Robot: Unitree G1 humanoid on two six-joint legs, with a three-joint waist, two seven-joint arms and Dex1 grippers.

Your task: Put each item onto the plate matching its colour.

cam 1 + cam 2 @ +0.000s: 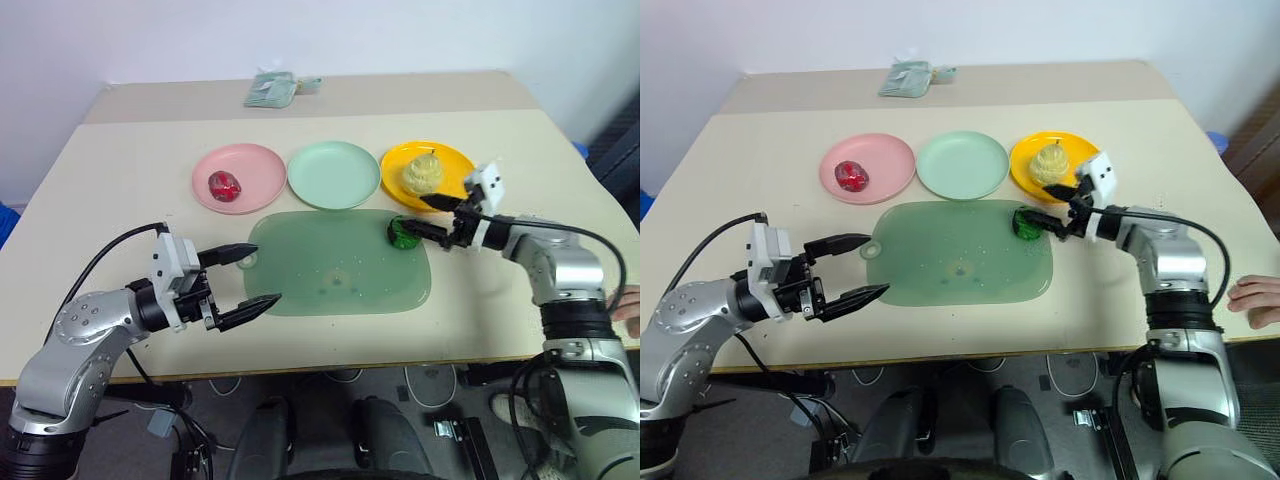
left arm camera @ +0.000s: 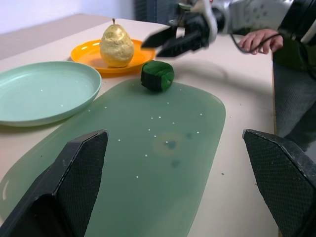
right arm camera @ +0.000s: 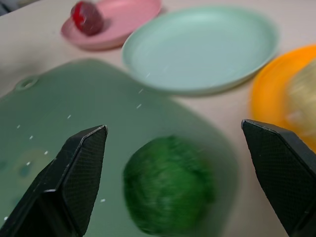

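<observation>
Right gripper [image 1: 428,218] spread wide, poised just beside green ball [image 1: 402,232] at far right corner of mat [image 1: 340,265]. Left gripper [image 1: 250,277] likewise spread, empty, at mat's near left edge. Beyond mat: red item [image 1: 224,186] on pink plate [image 1: 250,165], yellow dome [image 1: 422,172] on orange-yellow plate [image 1: 455,160], mint plate [image 1: 333,174] bare.

Three plates sit in a row behind the mat [image 1: 340,262] on the bench [image 1: 120,170]; a ball [image 1: 403,233] rests on the mat's far right corner; toys occupy both outer plates.
</observation>
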